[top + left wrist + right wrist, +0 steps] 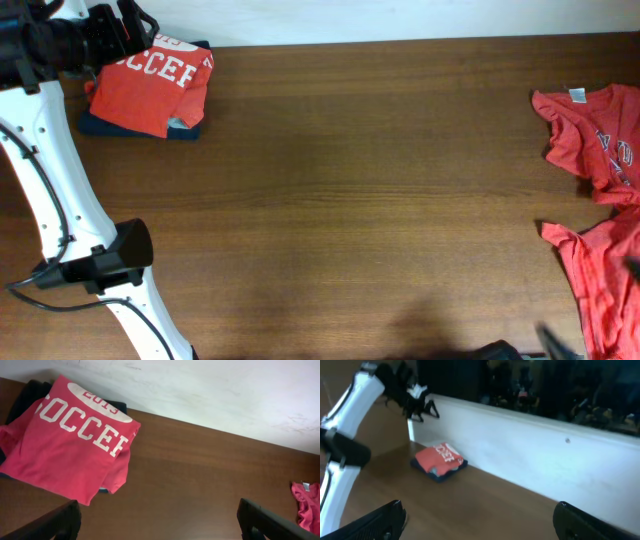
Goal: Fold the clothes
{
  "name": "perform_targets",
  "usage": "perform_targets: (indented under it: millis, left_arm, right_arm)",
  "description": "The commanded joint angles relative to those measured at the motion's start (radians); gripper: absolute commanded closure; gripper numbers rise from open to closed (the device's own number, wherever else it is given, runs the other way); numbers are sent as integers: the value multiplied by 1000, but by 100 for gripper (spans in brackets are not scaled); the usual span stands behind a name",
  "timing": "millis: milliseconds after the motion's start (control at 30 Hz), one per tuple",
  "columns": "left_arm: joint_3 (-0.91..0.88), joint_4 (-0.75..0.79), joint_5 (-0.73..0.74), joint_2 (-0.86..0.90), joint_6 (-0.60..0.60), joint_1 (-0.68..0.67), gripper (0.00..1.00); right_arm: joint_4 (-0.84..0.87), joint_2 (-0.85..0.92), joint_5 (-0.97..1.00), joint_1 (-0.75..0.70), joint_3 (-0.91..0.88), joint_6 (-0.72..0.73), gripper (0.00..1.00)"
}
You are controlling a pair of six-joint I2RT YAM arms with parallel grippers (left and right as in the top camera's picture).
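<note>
A folded orange-red T-shirt with white "SOCCER" lettering (pixel 150 85) lies on a dark blue folded garment (pixel 110 127) at the table's far left corner. It also shows in the left wrist view (pixel 70 450) and the right wrist view (pixel 437 459). Two unfolded orange-red T-shirts lie crumpled at the right edge, one further back (pixel 590 130) and one nearer the front (pixel 605 280). My left gripper (pixel 160 527) is open and empty, raised beside the folded shirt. My right gripper (pixel 480 522) is open and empty high above the table's front right, seen only as dark, blurred parts at the overhead view's bottom and right edges.
The wooden table (pixel 360 200) meets a white wall (pixel 225 395) along its back edge. The white left arm (pixel 50 180) stretches along the left side from a base at the front left. The edge of a red shirt shows far right in the left wrist view (pixel 307 505).
</note>
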Motion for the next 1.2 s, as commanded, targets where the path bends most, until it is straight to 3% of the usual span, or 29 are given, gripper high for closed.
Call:
perform_targets:
  millis: [0,167,367,533,633,833,1000,1167]
  left_arm:
    - [0,-1,-7,3,6,2,1]
    - [0,-1,-7,3,6,2,1]
    - [0,-1,-7,3,6,2,1]
    - [0,-1,-7,3,6,2,1]
    - [0,-1,-7,3,6,2,1]
    - [0,-1,-7,3,6,2,1]
    - [0,-1,-7,3,6,2,1]
    - [0,-1,-7,3,6,2,1]
  right_arm:
    - [8,-172,31,-26,-187,-5,1]
    - [91,-420,32,-86,-495,-5,1]
    - [441,-600,31,-136,-932,24,1]
    - [741,-608,31,-169,-1201,91,1]
    - [1004,-608,49,-171,-1416,97,1]
    - [1377,-609,58,-183,-1684,129,2]
    - [1480,-609,58,-221,-1796,186,1]
    - [1392,-609,61,-279,-1818,182,1]
